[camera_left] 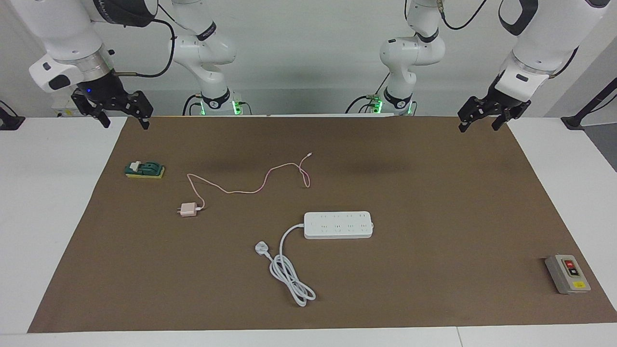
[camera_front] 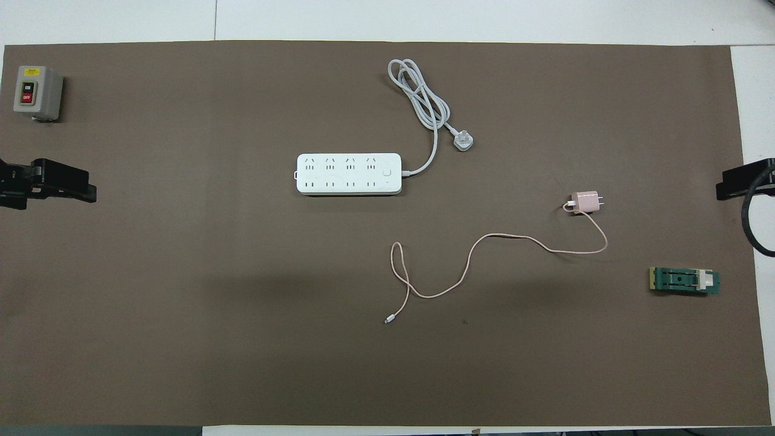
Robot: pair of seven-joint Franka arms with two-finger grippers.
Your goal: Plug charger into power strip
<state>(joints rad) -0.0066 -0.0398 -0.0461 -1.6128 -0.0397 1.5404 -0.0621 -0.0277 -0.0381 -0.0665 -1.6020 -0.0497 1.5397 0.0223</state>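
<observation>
The right gripper [camera_left: 122, 117] hangs empty, black fingers spread apart, over the middle of the brown mat's [camera_left: 434, 202] edge at the right arm's end; the left gripper [camera_left: 478, 123] hangs likewise spread and empty over the mat near the middle of its edge at the left arm's end. The charger [camera_left: 188, 209], a small pale pink cube with a thin, looping pink cable [camera_left: 250, 188], lies toward the right arm's end. The power strip [camera_left: 338, 225], a glossy white rounded bar, lies mid-mat, well apart from the charger; its thick cord [camera_left: 289, 274] coils farther from the robots. A green block [camera_front: 685, 281] on a yellow base and a grey switch box [camera_front: 36, 92] sit at the ends. Only the facing view shows the pale wall and arm bases; the overhead view shows the socket rows.
</observation>
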